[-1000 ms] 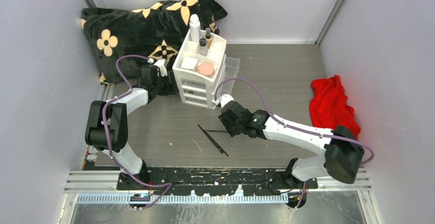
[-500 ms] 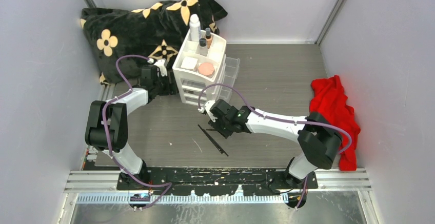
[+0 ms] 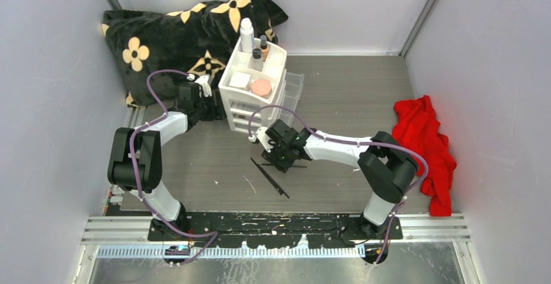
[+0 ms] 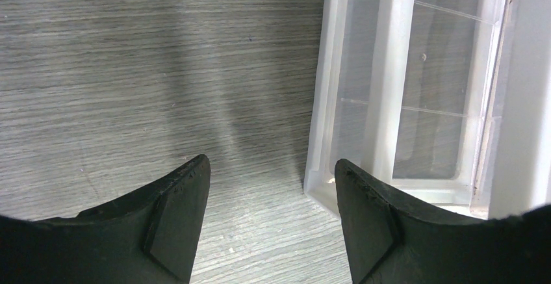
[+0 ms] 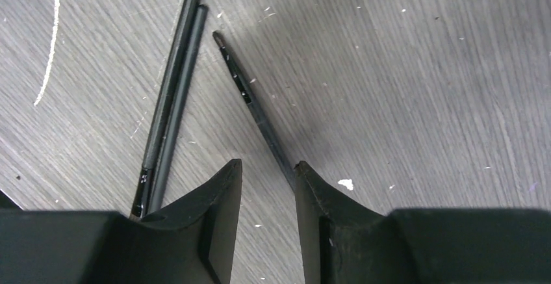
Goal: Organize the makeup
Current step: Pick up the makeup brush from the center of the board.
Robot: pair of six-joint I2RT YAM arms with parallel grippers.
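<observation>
Seemingly lining up on the lone black pencil [image 5: 250, 99], flat on the tabletop [image 5: 422, 102] beside two more pencils [image 5: 170, 82]. Reaches over its middle with the right tool [image 5: 268, 167], narrowed yet not pinching, likely for a low pick. Parks the left tool [image 4: 269, 167], spread wide and empty, just beside the clear drawer [image 4: 390, 69], probably to steady it.

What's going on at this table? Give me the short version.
Two robot arms are sorting makeup. Bottles, a white box and a pink compact already sit on top of the white drawer unit. The right gripper is low over three thin black pencils on the table, jaws apart with one pencil's middle at the gap, nothing clamped. The left gripper hangs open beside the unit's clear drawer.
</observation>
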